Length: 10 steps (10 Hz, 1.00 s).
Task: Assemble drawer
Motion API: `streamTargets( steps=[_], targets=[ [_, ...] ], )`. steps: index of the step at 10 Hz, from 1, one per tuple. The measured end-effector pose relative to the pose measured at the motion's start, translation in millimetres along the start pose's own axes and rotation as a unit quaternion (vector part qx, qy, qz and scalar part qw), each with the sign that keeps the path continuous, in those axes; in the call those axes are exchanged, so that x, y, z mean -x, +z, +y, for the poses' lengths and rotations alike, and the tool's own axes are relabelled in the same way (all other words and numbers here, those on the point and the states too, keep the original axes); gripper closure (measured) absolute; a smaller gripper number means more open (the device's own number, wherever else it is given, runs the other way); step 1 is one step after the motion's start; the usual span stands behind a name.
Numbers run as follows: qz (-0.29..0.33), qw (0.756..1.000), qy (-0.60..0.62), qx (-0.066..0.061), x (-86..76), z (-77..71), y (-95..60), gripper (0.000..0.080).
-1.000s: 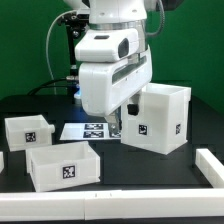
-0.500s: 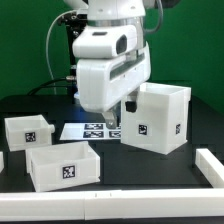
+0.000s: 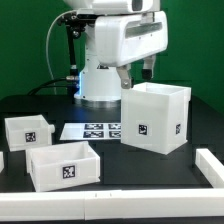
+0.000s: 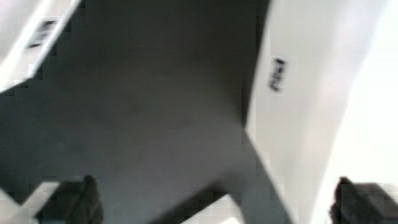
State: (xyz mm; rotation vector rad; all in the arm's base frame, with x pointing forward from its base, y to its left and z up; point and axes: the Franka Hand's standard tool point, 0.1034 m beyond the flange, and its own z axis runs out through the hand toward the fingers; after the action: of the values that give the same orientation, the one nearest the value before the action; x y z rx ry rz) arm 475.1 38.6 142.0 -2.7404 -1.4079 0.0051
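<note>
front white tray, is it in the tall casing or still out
Out. The shallow white plastic box-shaped tray sits on the black table, open side up, apart from the tall white cubic plastic casing.

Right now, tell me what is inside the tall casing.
The tall casing shows only bare white inner walls through its open top; its front walls hide the floor.

The arm (image 3: 125, 45) is glossy white with rounded casings, a black cable (image 3: 52, 48), and dark gripper fingers (image 4: 71, 203).
</note>
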Motion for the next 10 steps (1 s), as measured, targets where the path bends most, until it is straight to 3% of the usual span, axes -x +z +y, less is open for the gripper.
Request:
streamTargets(
  steps=[2, 3, 5, 7, 8, 9, 10],
  targets=[
    [0.0, 1.0, -0.004, -0.001, 3.0, 6.8, 2.0, 0.015],
    [-0.001, 1.0, 0.009, -0.002, 3.7, 3.2, 4.1, 0.015],
    [-0.002, 0.998, 0.056, 0.001, 18.2, -27.9, 21.7, 0.015],
    [-0.002, 0.998, 0.065, -0.003, 30.7, -39.2, 42.7, 0.015],
    [-0.001, 0.998, 0.065, -0.001, 30.4, -38.9, 45.2, 0.0273],
    [0.0, 0.998, 0.065, -0.001, 29.8, -38.2, 43.9, 0.0273],
    [0.0, 0.998, 0.065, -0.001, 30.0, -38.3, 44.3, 0.0414]
  ],
)
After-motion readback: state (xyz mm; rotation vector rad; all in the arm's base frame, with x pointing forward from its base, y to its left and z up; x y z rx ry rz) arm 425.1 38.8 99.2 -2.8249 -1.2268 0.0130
